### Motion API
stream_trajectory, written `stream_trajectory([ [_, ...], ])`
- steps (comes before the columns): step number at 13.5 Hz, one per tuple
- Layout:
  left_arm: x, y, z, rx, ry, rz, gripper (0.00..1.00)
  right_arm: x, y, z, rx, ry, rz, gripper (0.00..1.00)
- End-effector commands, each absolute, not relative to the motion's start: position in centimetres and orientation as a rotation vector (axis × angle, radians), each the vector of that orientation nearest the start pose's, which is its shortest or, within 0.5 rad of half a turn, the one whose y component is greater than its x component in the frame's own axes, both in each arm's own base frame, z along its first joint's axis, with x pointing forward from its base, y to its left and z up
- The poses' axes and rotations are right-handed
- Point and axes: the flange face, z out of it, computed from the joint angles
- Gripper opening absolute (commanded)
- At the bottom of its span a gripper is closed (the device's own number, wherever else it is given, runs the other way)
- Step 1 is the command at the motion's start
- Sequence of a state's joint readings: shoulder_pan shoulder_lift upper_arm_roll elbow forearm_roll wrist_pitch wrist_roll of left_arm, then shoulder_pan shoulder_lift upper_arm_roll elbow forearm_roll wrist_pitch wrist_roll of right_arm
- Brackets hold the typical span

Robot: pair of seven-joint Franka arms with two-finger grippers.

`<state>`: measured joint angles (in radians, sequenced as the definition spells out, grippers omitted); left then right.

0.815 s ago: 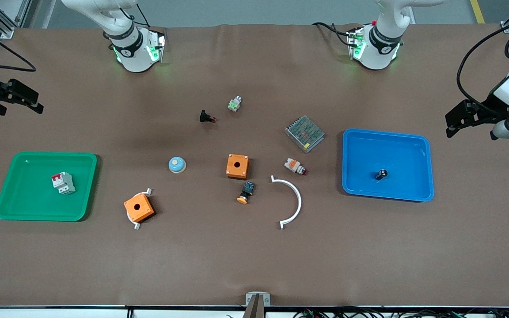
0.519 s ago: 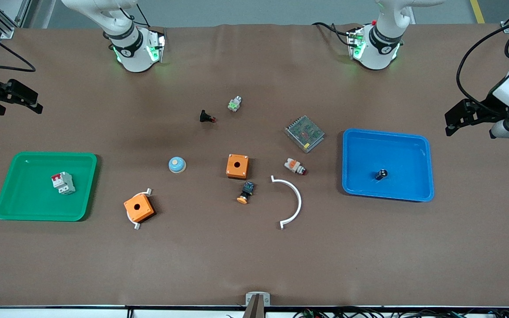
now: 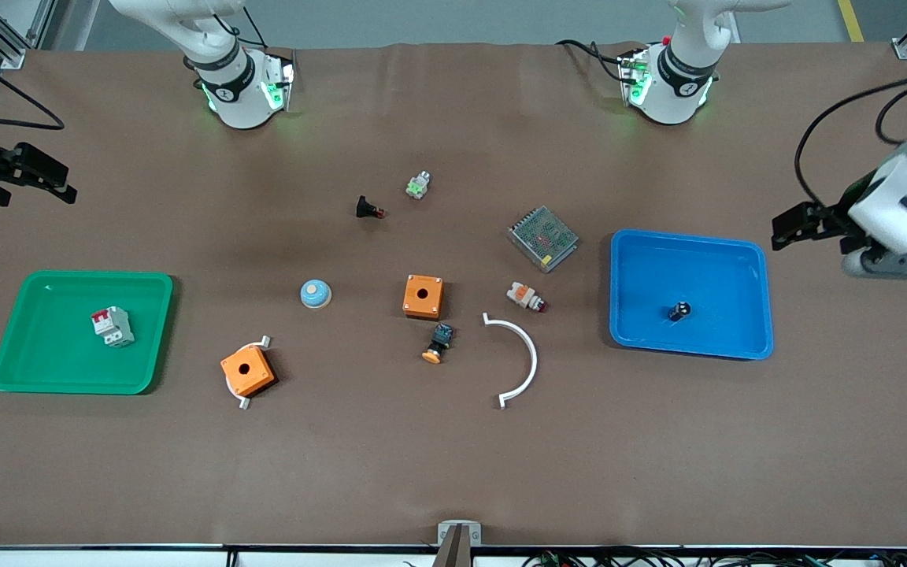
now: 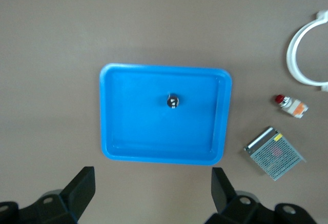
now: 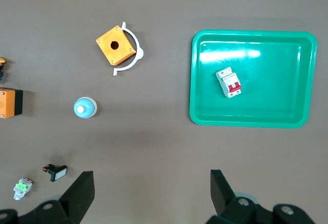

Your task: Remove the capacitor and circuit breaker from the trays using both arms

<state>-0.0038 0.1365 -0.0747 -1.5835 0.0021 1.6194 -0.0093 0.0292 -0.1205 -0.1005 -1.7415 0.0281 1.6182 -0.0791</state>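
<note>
The capacitor point(image 3: 679, 311), a tiny black cylinder, lies in the blue tray point(image 3: 737, 260) toward the left arm's end; it also shows in the left wrist view point(image 4: 173, 101). The breaker point(image 3: 112, 326), white-grey with a red switch, lies in the green tray point(image 3: 44, 370) toward the right arm's end; it also shows in the right wrist view point(image 5: 229, 83). My left gripper point(image 3: 792, 226) is open and empty, up in the air beside the blue tray point(image 4: 123, 147). My right gripper point(image 3: 48, 177) is open and empty, high over bare table beside the green tray point(image 5: 246, 117).
Between the trays lie two orange boxes point(image 3: 423, 296) point(image 3: 247, 371), a white arc point(image 3: 520, 358), a blue dome button point(image 3: 316, 294), a metal mesh unit point(image 3: 542, 237), a white-and-orange button point(image 3: 526, 297), an orange-capped push-button point(image 3: 438, 343), a black button point(image 3: 368, 209) and a green-lit part point(image 3: 418, 186).
My left arm has swung and its gripper has shifted a little toward the blue tray. The right gripper, capacitor and breaker have not moved.
</note>
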Motion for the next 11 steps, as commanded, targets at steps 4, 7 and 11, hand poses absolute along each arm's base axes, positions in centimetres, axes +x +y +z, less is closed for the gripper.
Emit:
stream_trajectory([
  [4,59.3,-5.7,40.6,-3.145,0.189,0.186,1.0,52.0,-4.1,60.5,-3.118,0.017,0.024,1.0],
  [7,58.9,-7.1,32.9,-3.151,0.224,0.172,1.0,54.5,-5.6,56.1,-3.137,0.035,0.111,1.0],
  [11,58.5,-8.1,26.9,-3.133,0.275,0.181,1.0,55.4,-5.6,54.7,-3.138,0.035,0.13,1.0],
])
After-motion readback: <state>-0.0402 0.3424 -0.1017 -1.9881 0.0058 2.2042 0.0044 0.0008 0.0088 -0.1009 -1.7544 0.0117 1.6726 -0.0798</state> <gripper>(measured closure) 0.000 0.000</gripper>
